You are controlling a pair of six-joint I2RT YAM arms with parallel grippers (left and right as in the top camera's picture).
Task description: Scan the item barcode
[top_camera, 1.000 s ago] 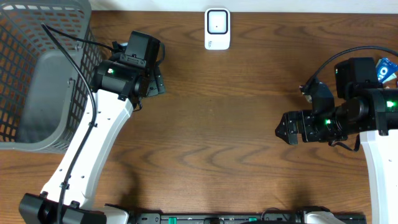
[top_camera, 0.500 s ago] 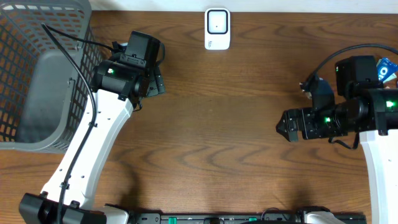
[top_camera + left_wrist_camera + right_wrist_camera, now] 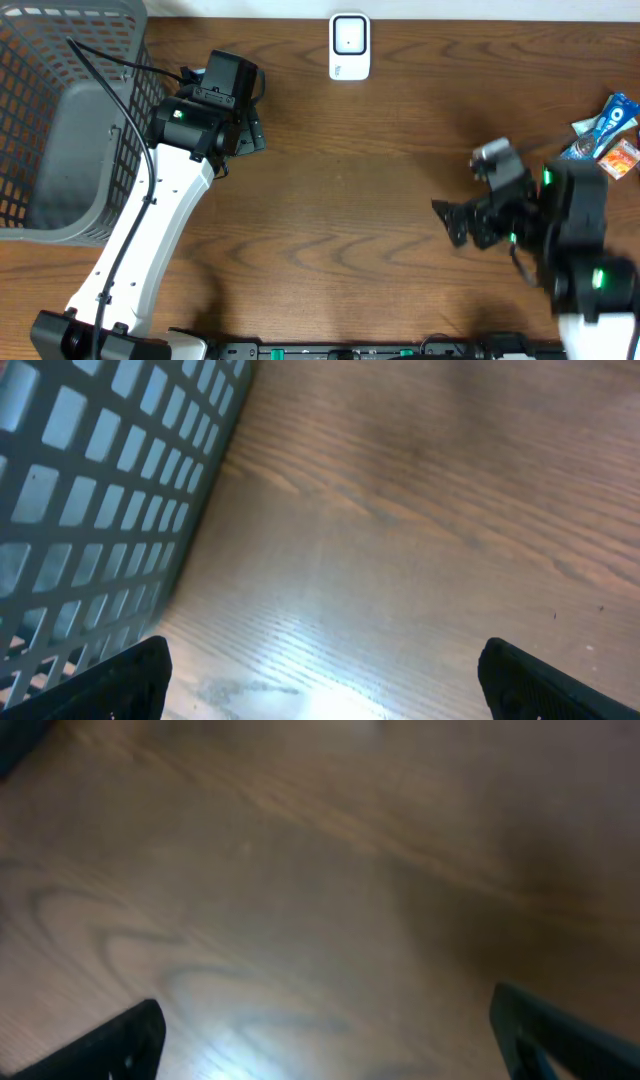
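Observation:
Snack items lie at the table's right edge: a blue packet (image 3: pixel 606 124) and an orange packet (image 3: pixel 622 157). No barcode shows on them from here. A white scanner (image 3: pixel 349 46) sits at the back centre. My right gripper (image 3: pixel 448 222) hovers open over bare wood, well left of the packets. In the right wrist view the right gripper (image 3: pixel 330 1050) holds nothing, with only blurred table between its fingers (image 3: pixel 110 1045). My left gripper (image 3: pixel 254 133) stands open beside the basket. In the left wrist view the left gripper (image 3: pixel 325 690) is empty above the wood.
A grey mesh basket (image 3: pixel 40 60) fills the back left corner, and its wall (image 3: pixel 90 490) shows close in the left wrist view. The left arm stretches from the front edge up to the basket's side.
The right arm has swung down towards the front edge, uncovering the packets at the right edge. Its gripper has shifted slightly left and down. The left arm has not moved.

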